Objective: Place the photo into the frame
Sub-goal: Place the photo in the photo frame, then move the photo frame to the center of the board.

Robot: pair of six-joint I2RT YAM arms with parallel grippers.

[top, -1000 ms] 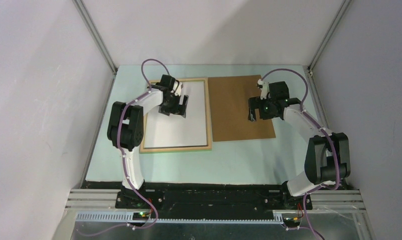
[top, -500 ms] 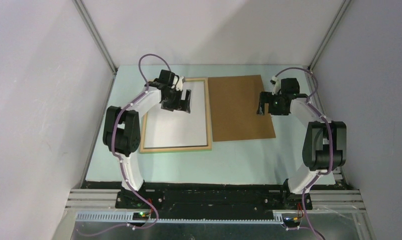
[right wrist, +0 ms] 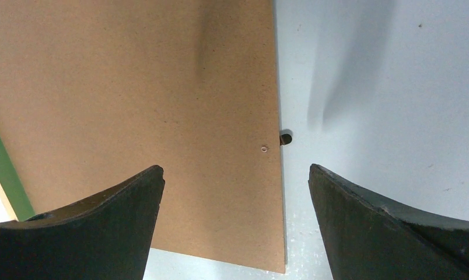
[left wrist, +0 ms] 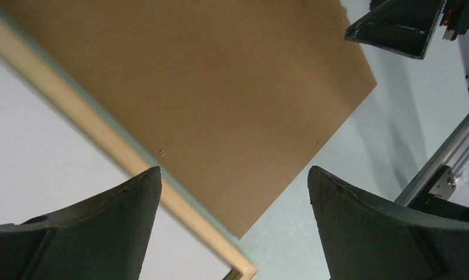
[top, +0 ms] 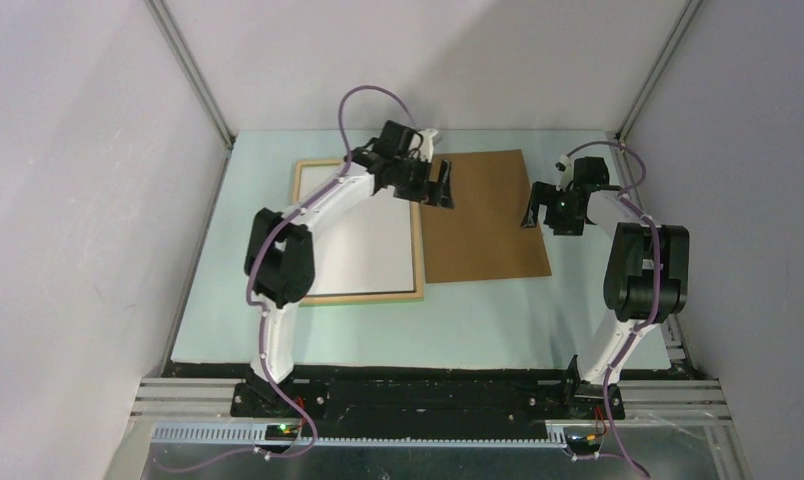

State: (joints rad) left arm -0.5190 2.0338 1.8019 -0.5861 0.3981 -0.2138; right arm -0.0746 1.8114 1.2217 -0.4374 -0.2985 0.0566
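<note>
Since a moment ago the left arm has swung off the white sheet and reached right, towards the far end of the seam between frame and board, while the right arm has drawn back to the board's right edge.

Both pairs of fingers are spread wide and carry nothing. The left fingers (left wrist: 92, 227) hang above the bench (top: 498, 320). Between them, in the left wrist view, runs the pale wooden rail of the frame (left wrist: 104, 137), with the brown backing board (left wrist: 220, 76) just beyond it. The right fingers (right wrist: 98, 221) straddle the board's right edge, where a small dark tab sticks out, with bare bench on one side and cardboard on the other.

Moving outward, the photo (top: 363, 240) lies white back up inside the frame's rails, near the left fingers but on the side away from the board. It looks seated flat, though I can't tell from here whether every edge is fully down in the recess. The frame lies face down, a sliver of its green front edge showing in the right wrist view. The board lies just beside its right rail.

To my eye the placing of the print is essentially done. What seems to be in hand now is the board, with one arm at each of its long edges. The next move calls for a low, level pinch on a thin edge, lifting the board without nudging the frame.
</note>
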